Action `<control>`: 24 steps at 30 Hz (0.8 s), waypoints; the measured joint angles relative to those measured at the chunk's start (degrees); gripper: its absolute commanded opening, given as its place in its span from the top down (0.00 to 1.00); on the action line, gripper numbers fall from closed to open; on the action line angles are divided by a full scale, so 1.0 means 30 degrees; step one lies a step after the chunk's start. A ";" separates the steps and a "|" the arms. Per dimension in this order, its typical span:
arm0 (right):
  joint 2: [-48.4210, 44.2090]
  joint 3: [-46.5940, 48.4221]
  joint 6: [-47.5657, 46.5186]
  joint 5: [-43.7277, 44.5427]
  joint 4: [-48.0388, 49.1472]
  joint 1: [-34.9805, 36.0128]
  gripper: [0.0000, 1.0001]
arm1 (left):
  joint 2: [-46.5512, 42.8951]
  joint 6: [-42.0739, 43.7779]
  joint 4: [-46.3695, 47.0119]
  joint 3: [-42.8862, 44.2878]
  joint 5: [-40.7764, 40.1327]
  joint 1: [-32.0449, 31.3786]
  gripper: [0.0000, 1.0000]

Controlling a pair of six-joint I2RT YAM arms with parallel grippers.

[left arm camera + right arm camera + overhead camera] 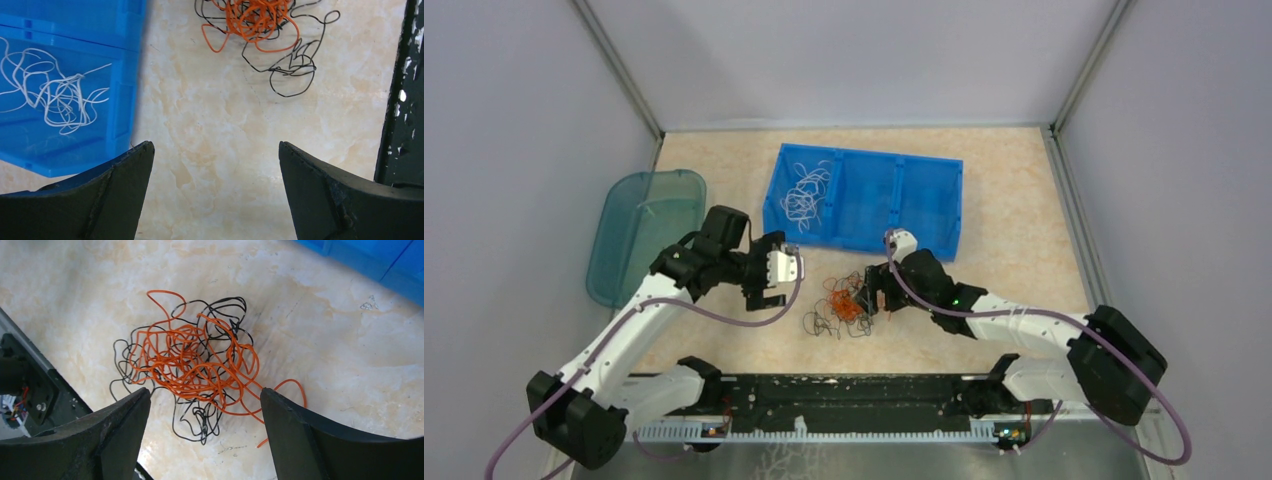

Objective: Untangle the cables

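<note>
Right gripper (205,392), jaws apart, over cables (190,365) — roundish orange-black clump.

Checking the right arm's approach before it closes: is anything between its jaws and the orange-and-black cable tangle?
Nothing visible. The right jaws stand apart over the near edge of the tangle, which lies on bare table. The blue bin sits beyond it, off the path.
</note>
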 measured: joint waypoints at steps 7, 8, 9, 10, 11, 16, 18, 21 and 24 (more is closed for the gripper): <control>0.1770 0.0605 -0.0262 0.0291 -0.0066 0.0000 0.18 | -0.0306 -0.0291 0.0678 -0.1639 -0.0648 -0.0911 0.03; 0.1763 0.0663 -0.0313 0.0357 0.0022 0.0000 0.18 | -0.0248 -0.0510 0.0831 -0.1851 -0.0663 -0.1188 0.04; 0.1770 0.0729 -0.0342 0.0386 0.0087 0.0000 0.18 | -0.0233 -0.0743 0.1035 -0.2149 -0.0685 -0.1523 0.05; 0.1763 0.0758 -0.0342 0.0430 0.0189 0.0000 0.18 | -0.0233 -0.0954 0.1304 -0.2492 -0.0692 -0.1887 0.06; 0.1763 0.0765 -0.0335 0.0444 0.0248 -0.0007 0.18 | -0.0233 -0.1122 0.1545 -0.2834 -0.0685 -0.2259 0.08; 0.1654 0.0714 -0.0095 0.0204 0.0277 -0.0430 0.18 | 0.1071 -0.2368 0.2521 -0.4160 -0.1115 -0.4532 0.15; 0.1188 0.0459 0.0036 0.0262 0.0393 -0.0597 0.18 | 0.2484 -0.3206 0.2820 -0.3898 -0.1348 -0.5049 0.15; 0.0189 0.0153 0.0175 0.0408 0.0415 -0.0685 0.18 | 0.4320 -0.4371 0.3359 -0.3519 -0.1698 -0.5253 0.16; -0.0721 0.0044 0.0197 0.0597 0.0532 -0.0685 0.18 | 0.4991 -0.5231 0.3708 -0.3483 -0.1996 -0.5253 0.15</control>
